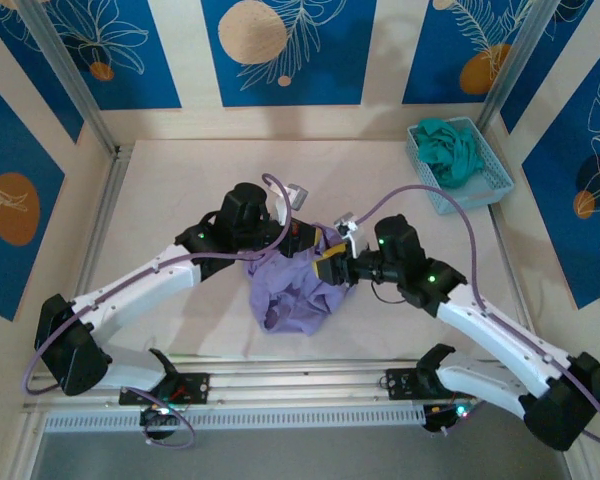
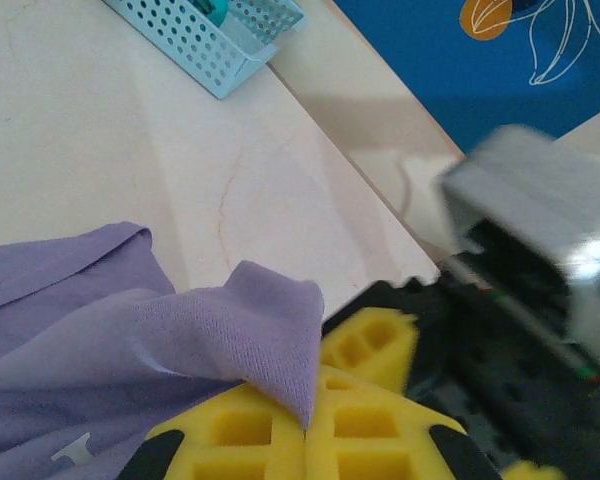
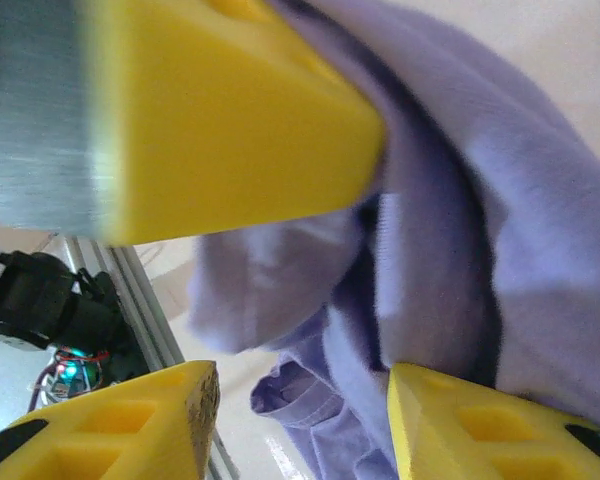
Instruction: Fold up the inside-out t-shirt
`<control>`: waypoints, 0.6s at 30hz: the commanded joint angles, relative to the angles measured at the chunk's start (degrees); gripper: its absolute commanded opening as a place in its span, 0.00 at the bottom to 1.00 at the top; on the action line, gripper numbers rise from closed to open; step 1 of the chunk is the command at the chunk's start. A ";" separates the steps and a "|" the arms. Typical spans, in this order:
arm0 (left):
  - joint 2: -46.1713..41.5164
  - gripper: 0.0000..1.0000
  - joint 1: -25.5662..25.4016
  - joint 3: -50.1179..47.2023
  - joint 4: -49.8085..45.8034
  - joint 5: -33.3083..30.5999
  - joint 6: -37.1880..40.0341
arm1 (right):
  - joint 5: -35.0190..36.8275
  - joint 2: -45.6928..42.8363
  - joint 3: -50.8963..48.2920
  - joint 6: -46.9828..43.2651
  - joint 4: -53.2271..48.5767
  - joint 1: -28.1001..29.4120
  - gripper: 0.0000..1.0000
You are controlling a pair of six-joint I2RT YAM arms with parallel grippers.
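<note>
The inside-out t-shirt (image 1: 295, 295) is a lavender bundle, gathered and lifted at its top in the middle of the table. My left gripper (image 1: 310, 245) is at the bundle's upper edge. In the left wrist view its yellow fingers (image 2: 305, 430) are shut on a pointed fold of the shirt (image 2: 270, 320). My right gripper (image 1: 328, 270) is right beside it, at the shirt's right side. In the right wrist view it (image 3: 302, 420) stands open; shirt fabric (image 3: 500, 200) hangs past its right finger (image 3: 480, 430) without being pinched. A sleeve opening (image 3: 295, 390) shows between the jaws.
A light blue perforated basket (image 1: 480, 190) holding a teal garment (image 1: 450, 150) stands at the back right of the table, and its corner (image 2: 205, 50) shows in the left wrist view. An aluminium rail (image 1: 300, 385) runs along the near edge between the arm bases.
</note>
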 commanded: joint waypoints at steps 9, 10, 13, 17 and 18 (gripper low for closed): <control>-4.58 0.00 3.79 -1.59 3.47 4.42 -3.38 | -1.62 4.44 -8.20 1.43 5.03 -4.40 0.25; -4.78 0.00 4.22 -2.04 4.51 5.27 -4.22 | -1.48 4.44 -8.78 1.53 4.80 -4.61 0.24; -4.81 0.00 5.11 -2.50 5.57 6.92 -5.19 | -2.61 3.31 -8.53 1.03 4.01 -5.06 0.23; -4.61 0.00 5.22 -2.51 4.56 6.01 -4.43 | -8.21 -1.12 -8.86 0.55 7.84 -4.88 0.22; -4.50 0.00 5.20 -2.47 4.47 5.98 -4.35 | -9.16 -2.33 -8.94 0.45 8.88 -4.61 0.22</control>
